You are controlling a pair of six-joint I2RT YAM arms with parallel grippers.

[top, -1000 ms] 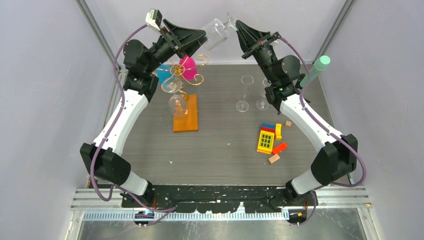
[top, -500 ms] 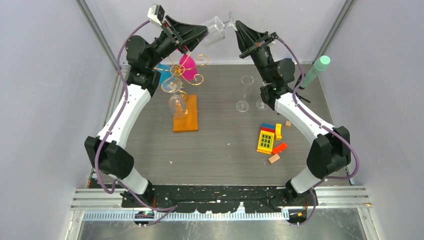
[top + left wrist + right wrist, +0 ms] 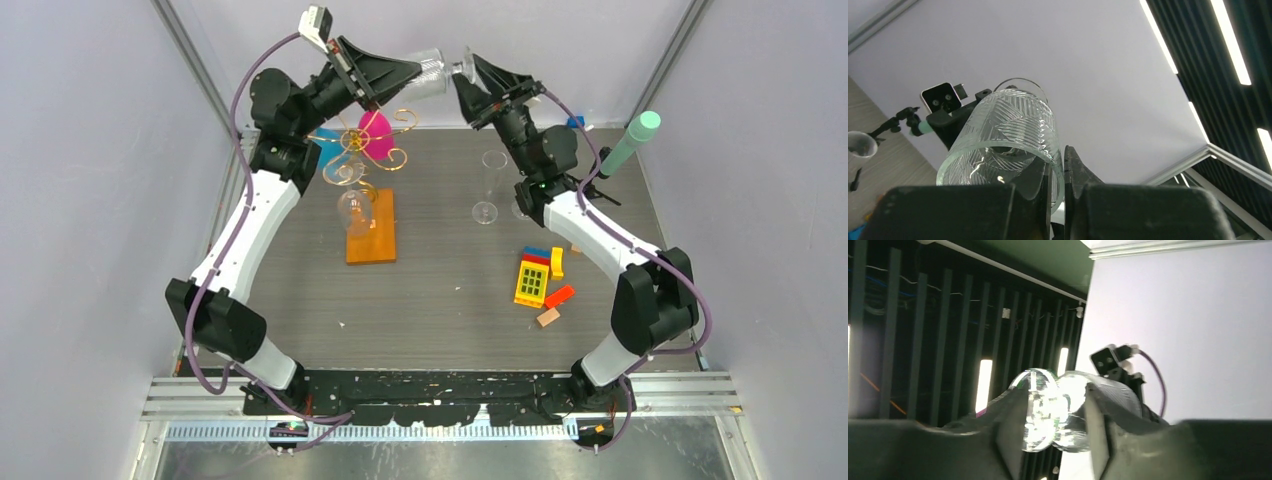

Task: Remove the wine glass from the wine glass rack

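Upper centre: the wine glass [image 3: 428, 72] lies sideways in the air, its rim pinched tight in the left jaws. The right jaws stand parted loosely around its foot.

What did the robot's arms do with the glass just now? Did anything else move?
The left fingers closed on the rim of the wine glass, while the right fingers spread apart around its foot. The glass swung from tilted to lying level between them. The rack, the other glass on it and the toy blocks stayed put.
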